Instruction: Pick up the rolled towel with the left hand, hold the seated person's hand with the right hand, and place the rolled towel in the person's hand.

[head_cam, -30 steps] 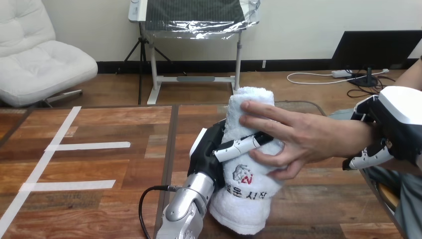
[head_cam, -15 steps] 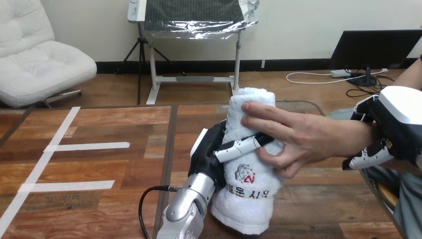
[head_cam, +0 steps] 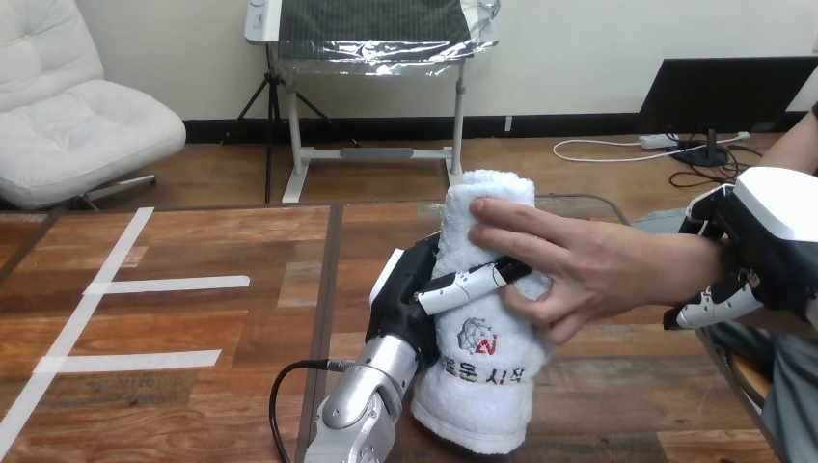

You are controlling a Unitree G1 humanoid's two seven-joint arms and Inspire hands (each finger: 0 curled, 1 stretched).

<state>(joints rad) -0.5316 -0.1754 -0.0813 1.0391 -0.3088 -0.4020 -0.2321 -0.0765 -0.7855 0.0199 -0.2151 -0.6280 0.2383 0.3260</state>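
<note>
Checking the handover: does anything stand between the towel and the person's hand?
Nothing apart from the left hand itself: its finger crosses the towel under the person's hand, which already touches the towel.

The rolled towel [head_cam: 487,386] is white, printed with dark lettering and a red-and-grey emblem. The left hand [head_cam: 410,294] is black and white, its forearm [head_cam: 371,391] silver. The right hand [head_cam: 772,231] shows a white shell over black. The table [head_cam: 193,323] is reddish-brown wood, striped with white tape [head_cam: 169,284].

Head camera, single view: faces forward and down across wooden table [head_cam: 193,318]; rolled towel [head_cam: 487,386] close, low centre.
</note>
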